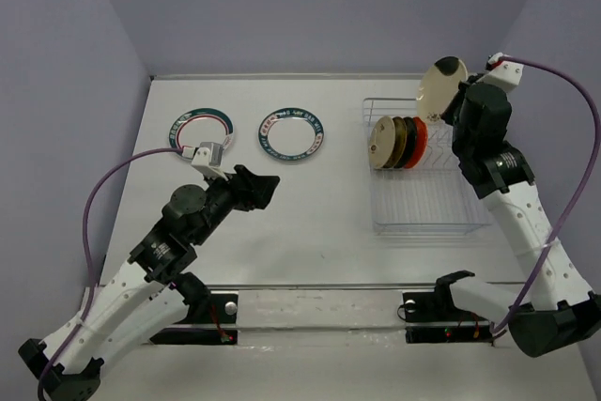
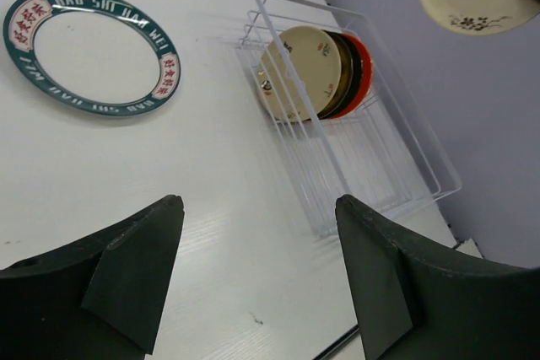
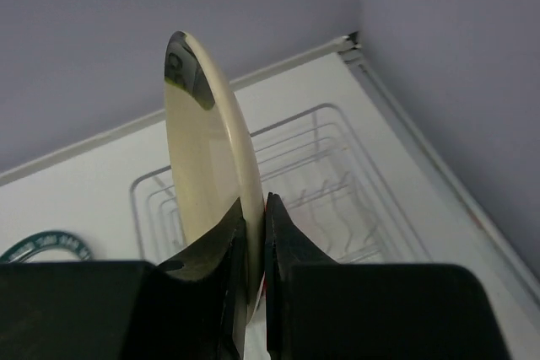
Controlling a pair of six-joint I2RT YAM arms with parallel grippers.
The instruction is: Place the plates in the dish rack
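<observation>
- The white counter (image 1: 310, 232) is the biggest thing. Everything else sits on it or hangs over it.
- The dish rack (image 1: 423, 199) sits on the right side of the counter. It is made of thin white wire.
- Two plates with green and red rims lie flat on the far left part of the counter, well away from the rack. The left ringed plate (image 1: 202, 131) and the right ringed plate (image 1: 290, 133) are side by side and do not touch.
- Four plates stand on their edges in a close row at the far end of the rack. There is a cream plate (image 1: 381, 143), then an amber plate (image 1: 399, 141), a black plate (image 1: 409, 141) and an orange plate (image 1: 421, 143).
- One more cream plate, the held plate (image 1: 439, 84), is up in the air over the far end of the rack. It is tilted up, not lying flat.
- My right fingers (image 3: 255, 246) are squeezed tight on the rim of the held plate, one finger on each side.
- My left fingers (image 1: 266, 191) are spread wide apart with nothing in them. They hang over the counter, near the two ringed plates, on the side closer to me.
</observation>
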